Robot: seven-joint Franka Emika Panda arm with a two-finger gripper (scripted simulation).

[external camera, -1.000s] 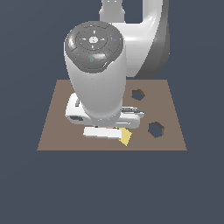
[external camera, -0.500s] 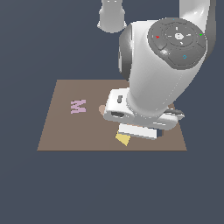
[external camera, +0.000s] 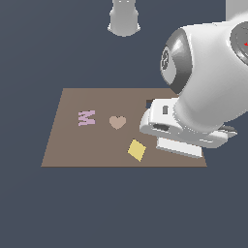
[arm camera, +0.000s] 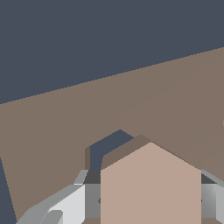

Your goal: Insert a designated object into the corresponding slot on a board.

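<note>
In the wrist view my gripper [arm camera: 148,201] is shut on the tan-pink hexagon piece [arm camera: 151,183], which sits between the two grey fingers [arm camera: 72,203]. A dark hexagonal hole with a brown rim [arm camera: 109,146] lies in the board [arm camera: 52,131] just behind the piece, partly covered by it. In the exterior view the gripper hand [external camera: 179,131] hangs low over the right part of the brown board [external camera: 68,145] and hides the larger slot. A dark corner of the smaller hole [external camera: 149,103] shows beside the hand.
A lilac M piece [external camera: 86,117], a tan heart [external camera: 117,122] and a yellow diamond [external camera: 137,150] lie on the board left of the hand. The big white arm [external camera: 208,72] covers the board's right side. The arm's base [external camera: 124,19] stands beyond the far edge.
The arm and hand have swung towards the exterior view's right. The M piece, then the heart and the whole diamond, have come into view; the larger hole is now covered, the smaller one only partly.
</note>
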